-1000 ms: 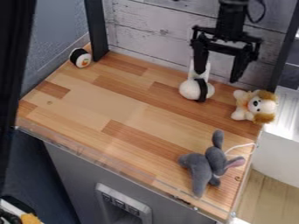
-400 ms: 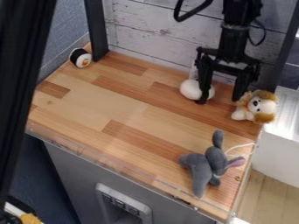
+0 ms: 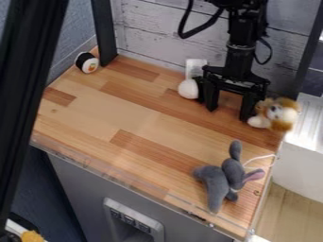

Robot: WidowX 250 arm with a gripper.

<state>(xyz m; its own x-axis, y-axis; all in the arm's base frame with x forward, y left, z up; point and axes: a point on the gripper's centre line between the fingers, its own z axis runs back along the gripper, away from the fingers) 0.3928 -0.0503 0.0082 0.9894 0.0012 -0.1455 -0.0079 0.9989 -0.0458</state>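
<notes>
Gripper [image 3: 229, 112]: jaws wide apart, holding nothing. Plush dog [image 3: 277, 115] outside them, just beside one finger; white-and-black toy [image 3: 189, 89] beside the other. Dog judged light, soft, non-slip; grasp across torso.

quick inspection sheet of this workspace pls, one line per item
surface: wood-patterned tabletop, a small round mark toward its left side
things by the gripper: white rounded object on one side, brown-and-white plush dog on the other; contact with either, cannot tell
clutter: grey plush rabbit at the near right, black-and-white roll-shaped toy in the far left corner
gripper: black gripper, fingers apart, pointing down, nothing seen between them
cables: black cable looping off the arm; thin white cord beside the rabbit
surroundings: whitish plank wall behind
</notes>
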